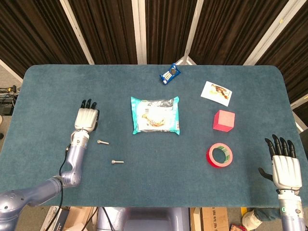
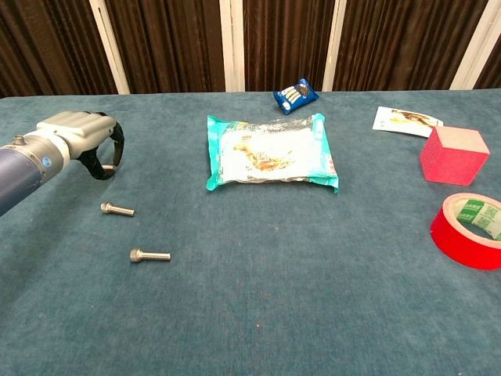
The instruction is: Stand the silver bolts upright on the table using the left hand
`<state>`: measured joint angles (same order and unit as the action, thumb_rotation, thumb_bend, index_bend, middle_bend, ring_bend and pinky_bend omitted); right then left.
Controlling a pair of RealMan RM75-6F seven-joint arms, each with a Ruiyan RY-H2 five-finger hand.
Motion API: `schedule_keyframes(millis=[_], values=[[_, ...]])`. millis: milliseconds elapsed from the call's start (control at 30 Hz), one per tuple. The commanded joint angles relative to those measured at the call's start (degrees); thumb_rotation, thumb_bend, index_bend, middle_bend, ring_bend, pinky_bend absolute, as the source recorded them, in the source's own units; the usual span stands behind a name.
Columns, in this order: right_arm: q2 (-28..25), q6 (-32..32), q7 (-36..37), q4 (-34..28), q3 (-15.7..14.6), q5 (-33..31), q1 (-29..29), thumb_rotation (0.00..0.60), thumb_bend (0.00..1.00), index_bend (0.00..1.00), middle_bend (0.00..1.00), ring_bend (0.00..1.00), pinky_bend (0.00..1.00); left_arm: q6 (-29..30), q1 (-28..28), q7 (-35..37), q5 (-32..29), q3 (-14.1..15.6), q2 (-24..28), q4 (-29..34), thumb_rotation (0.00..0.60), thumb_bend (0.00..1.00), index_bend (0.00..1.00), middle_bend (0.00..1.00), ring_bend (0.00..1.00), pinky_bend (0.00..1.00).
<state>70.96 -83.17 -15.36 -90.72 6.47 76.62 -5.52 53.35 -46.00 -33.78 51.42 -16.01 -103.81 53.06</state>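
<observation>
Robot hand [image 1: 87,119] just above bolts [image 1: 102,142]

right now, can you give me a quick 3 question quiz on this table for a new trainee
1. True or false: both silver bolts are already standing upright.
2. Which thing lies nearest the red tape roll? A) blue snack packet B) pink cube C) teal wipes pack
3. Fill in: the left hand holds ____.

Key
1. False: the farther bolt and the nearer bolt both lie on their sides on the table.
2. B
3. Nothing; it is beside the farther bolt, apart from it. The right hand also holds nothing.
</observation>
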Motion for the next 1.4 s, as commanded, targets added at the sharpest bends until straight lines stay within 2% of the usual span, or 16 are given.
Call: schedule_keyframes(millis=[33, 167, 433, 733, 933, 1400], values=[[0.1, 0.0, -0.1, 0.1, 0.0, 0.0, 0.0, 0.600, 0.15, 0.15, 0.06, 0.02, 0.00, 0.6, 0.8, 3.4, 1.4, -0.6, 1.8, 2.5, 0.600, 0.52, 0.57, 0.14, 0.00, 0.03], [0.3, -0.2, -0.2, 0.0, 0.1, 0.0, 0.0, 0.600, 0.15, 0.15, 0.06, 0.02, 0.00, 0.2, 1.8, 8.7, 2.3, -1.5, 3.5, 5.3, 0.600, 0.52, 0.57, 0.14, 0.00, 0.03], [0.7, -0.3, -1.0, 0.0, 0.0, -0.2, 0.0, 0.600, 0.15, 0.15, 0.06, 0.02, 0.00, -2.6, 3.9, 23.7, 4.8, -3.5, 6.8, 9.9, 0.600, 0.52, 0.58, 0.14, 0.00, 0.03], [1.0, -0.4, -1.2, 0.2, 0.1, -0.3, 0.0, 0.600, 0.15, 0.15, 0.06, 0.02, 0.00, -6.0, 5.0, 34.0, 4.7, -4.9, 8.1, 9.8, 0.600, 0.52, 0.58, 0.15, 0.00, 0.03], [1.3, -0.4, -1.3, 0.4, 0.2, -0.4, 0.0, 0.600, 0.15, 0.15, 0.06, 0.02, 0.00, -7.4, 5.0, 37.6, 5.0, -5.1, 8.0, 8.1, 0.600, 0.52, 0.58, 0.14, 0.00, 0.03], [1.5, -0.3, -1.5, 0.7, 0.2, -0.5, -0.1, 0.600, 0.15, 0.15, 0.06, 0.02, 0.00, -6.8, 4.3, 37.9, 5.4, -4.4, 6.4, 3.2, 0.600, 0.52, 0.59, 0.14, 0.00, 0.03]])
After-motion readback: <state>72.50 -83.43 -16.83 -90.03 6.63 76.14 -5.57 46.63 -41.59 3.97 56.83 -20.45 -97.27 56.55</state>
